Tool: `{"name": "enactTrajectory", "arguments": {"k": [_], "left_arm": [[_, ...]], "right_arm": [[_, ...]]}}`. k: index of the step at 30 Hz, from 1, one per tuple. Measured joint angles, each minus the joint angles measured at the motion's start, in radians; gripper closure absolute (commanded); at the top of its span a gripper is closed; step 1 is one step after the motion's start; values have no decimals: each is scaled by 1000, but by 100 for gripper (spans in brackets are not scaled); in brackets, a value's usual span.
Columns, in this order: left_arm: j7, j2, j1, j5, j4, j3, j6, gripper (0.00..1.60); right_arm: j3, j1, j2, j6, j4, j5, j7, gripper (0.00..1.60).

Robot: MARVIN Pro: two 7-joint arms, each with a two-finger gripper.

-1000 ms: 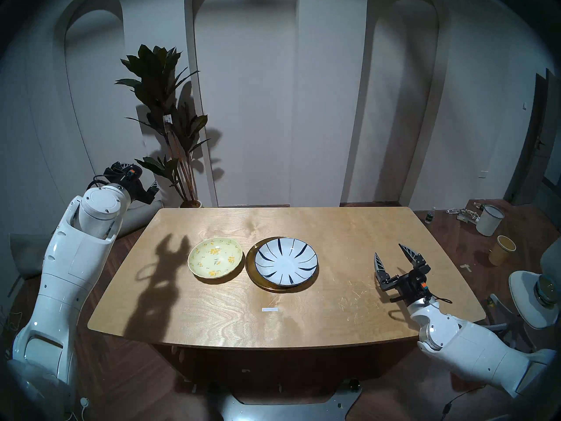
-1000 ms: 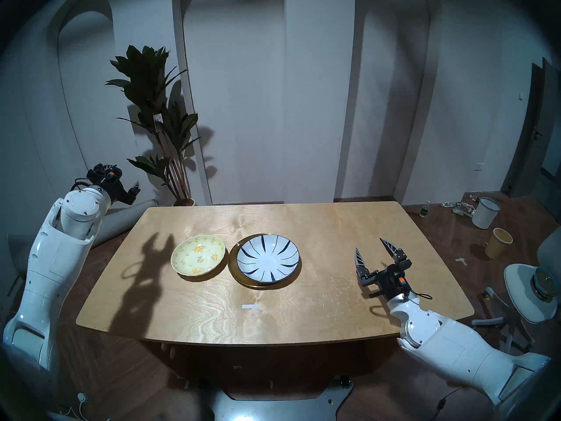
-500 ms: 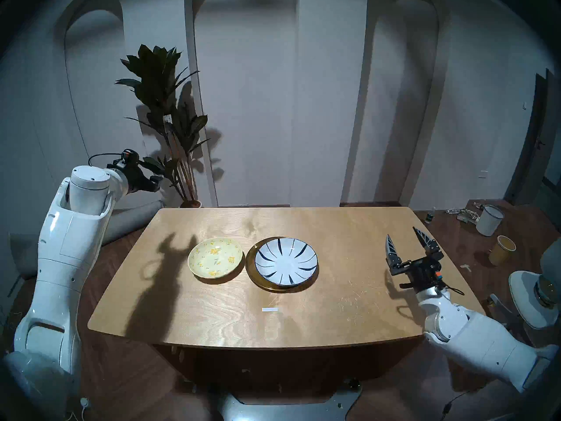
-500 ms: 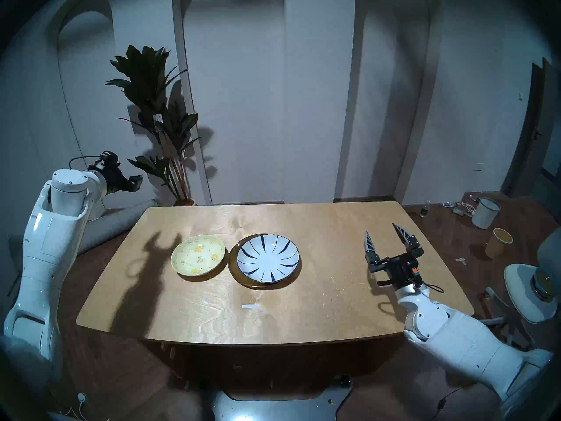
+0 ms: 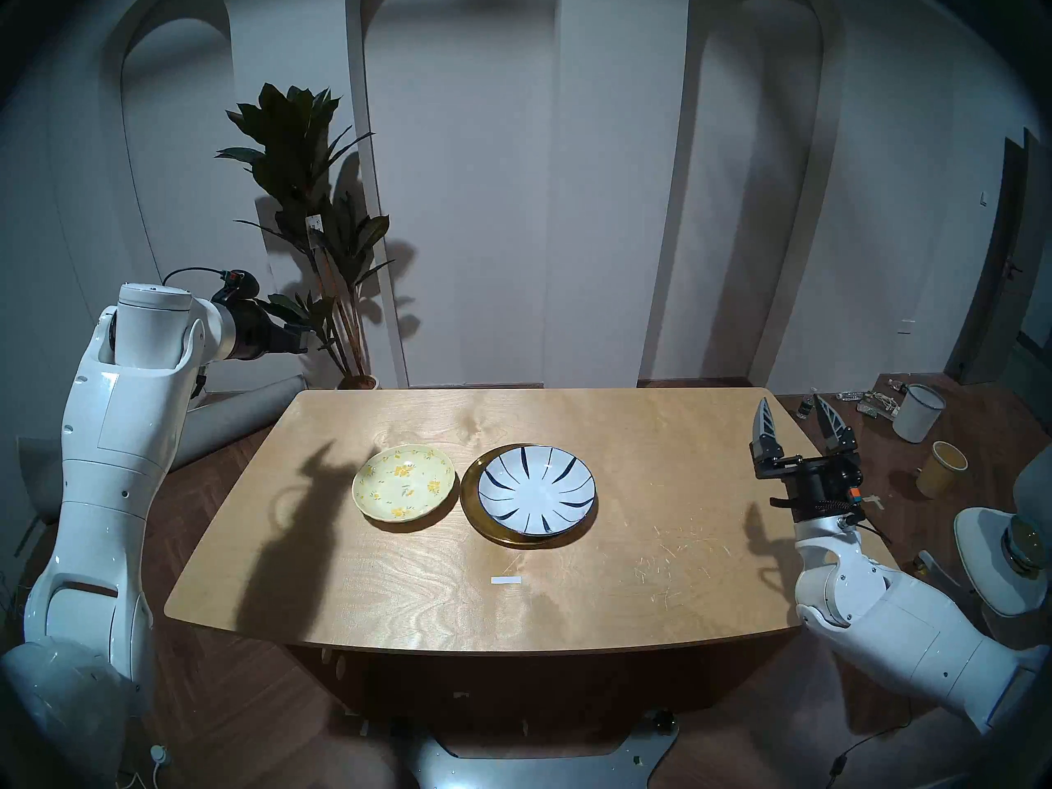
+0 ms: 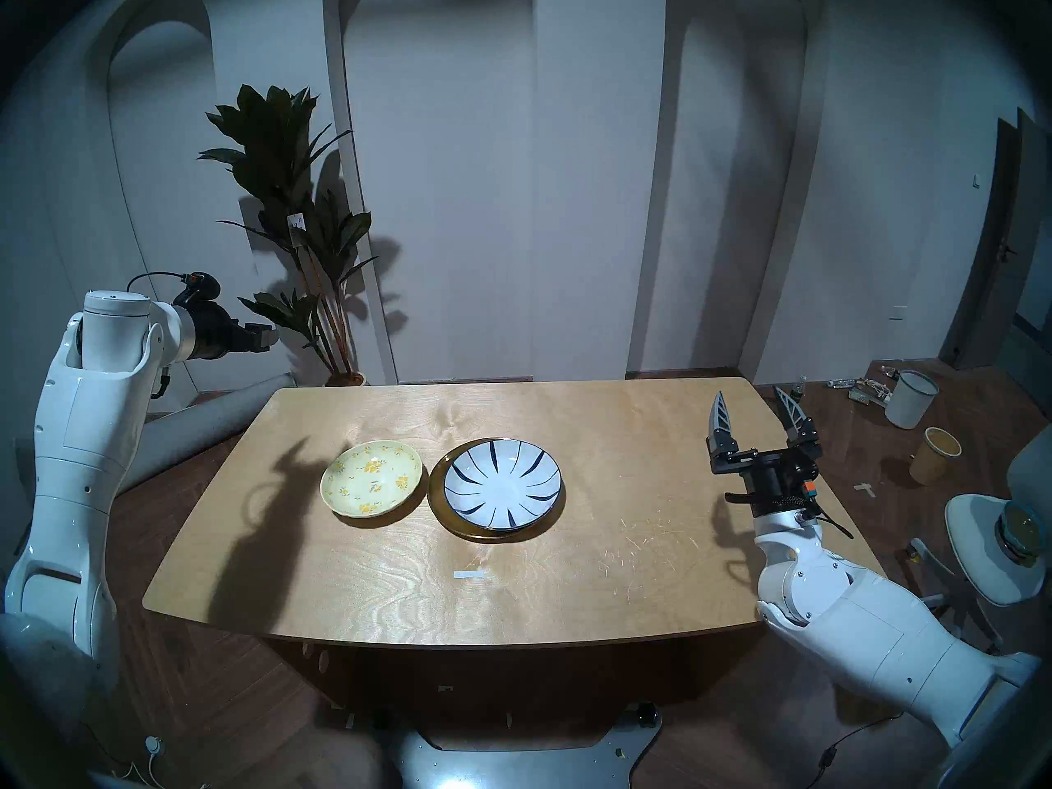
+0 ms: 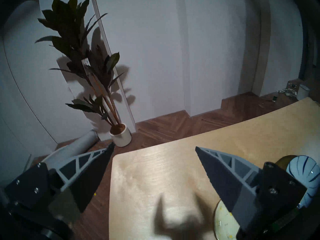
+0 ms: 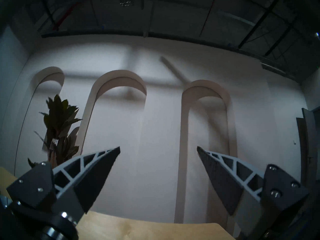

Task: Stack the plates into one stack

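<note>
A pale-yellow floral plate point(image 5: 404, 489) point(image 6: 370, 477) lies on the wooden table point(image 5: 626, 429), left of centre. Right beside it, a white plate with dark-blue strokes point(image 5: 537, 489) point(image 6: 502, 483) rests on the gold plate point(image 5: 471, 506), whose rim shows around it. My left gripper point(image 5: 299, 338) point(image 7: 155, 146) hangs open and empty, high off the table's far left corner. In its wrist view the yellow plate point(image 7: 223, 222) and the blue-and-white plate point(image 7: 297, 165) show at the lower right. My right gripper point(image 5: 792, 406) point(image 8: 158, 147) is open and empty, pointing upward over the table's right edge.
A potted plant point(image 5: 319, 230) and a rolled grey mat point(image 5: 245, 412) stand behind the table's left corner. A white tape strip point(image 5: 506, 580) lies near the front edge. A white bucket point(image 5: 917, 412), a yellow cup point(image 5: 942, 469) and a chair point(image 5: 1002, 560) are on the floor at right.
The left arm has risen and its wrist has swung round toward the table. The right gripper has risen and moved a little to the right, tilting upward. The plates have not moved.
</note>
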Motion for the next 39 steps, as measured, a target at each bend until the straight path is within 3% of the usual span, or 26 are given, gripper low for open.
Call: {"name": "enactTrajectory", "arguments": {"k": [6, 19, 34, 39], "left_arm": [[-40, 16, -24, -24, 53, 8, 47, 0], [-127, 39, -27, -80, 159, 50, 48, 0], [-213, 58, -28, -157, 187, 69, 48, 0], [-221, 67, -29, -164, 195, 115, 48, 0]], "right_arm": [[46, -31, 5, -17, -63, 49, -79, 0], [90, -102, 15, -27, -153, 100, -187, 0], [111, -161, 28, -27, -227, 82, -254, 0], [121, -179, 35, -26, -247, 71, -277, 0]]}}
